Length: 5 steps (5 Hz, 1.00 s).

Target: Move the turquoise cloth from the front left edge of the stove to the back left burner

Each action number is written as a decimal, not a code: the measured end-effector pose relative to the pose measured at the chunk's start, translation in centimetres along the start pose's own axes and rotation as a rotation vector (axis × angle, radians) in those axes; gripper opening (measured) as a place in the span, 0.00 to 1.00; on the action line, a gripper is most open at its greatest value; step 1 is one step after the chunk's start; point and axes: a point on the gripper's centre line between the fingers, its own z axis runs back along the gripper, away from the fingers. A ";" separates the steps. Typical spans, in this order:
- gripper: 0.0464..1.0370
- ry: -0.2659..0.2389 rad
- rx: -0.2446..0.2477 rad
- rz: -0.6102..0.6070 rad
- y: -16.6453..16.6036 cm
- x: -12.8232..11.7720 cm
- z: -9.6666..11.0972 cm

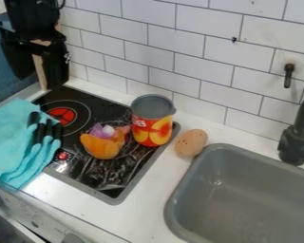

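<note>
Across the back, a white tiled wall (205,23); below it, a pale worktop (145,209). Set into the right of it, a grey sink (194,192); into the left, a black stove (107,109) with a red ring near its back. Over the stove's left edge, a teal cloth (8,137), rumpled and overlapping the hob, with dark slender pieces (39,130) lying along its right side (hard to name from here).

Above the stove's far left corner, the black gripper (39,81), hanging well up, nearest to the cloth yet apart from it. Jaws spread, with a gap between; in that gap, a tan upright strip (40,69) (seemingly behind, not pinched).

Behind the sink, a dark tap (297,137). Toward the stove's right edge, an upright can (153,130) with a grey top and a fruit pattern; just left of it, an orange and purple object (104,142). Between can and sink corner, a brown egg-shaped piece (191,143); on the tiles, a small dark hook (288,76).

As for the step: poised free, apparently no grasp begun. To touch anything here, would need lowering first, and for the can or egg-shaped piece, travel sideways too.
</note>
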 end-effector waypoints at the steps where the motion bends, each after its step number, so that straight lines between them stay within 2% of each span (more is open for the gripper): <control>1: 0.97 0.026 -0.009 -0.003 0.0 -0.2 -0.7; 2: 0.97 0.083 0.002 -0.044 1.9 -1.6 -0.9; 3: 0.97 0.127 -0.010 -0.081 3.3 -2.5 -1.9; 4: 0.97 0.197 -0.022 -0.122 3.3 -3.5 -3.9; 5: 0.97 0.251 -0.026 -0.134 4.7 -4.0 -6.7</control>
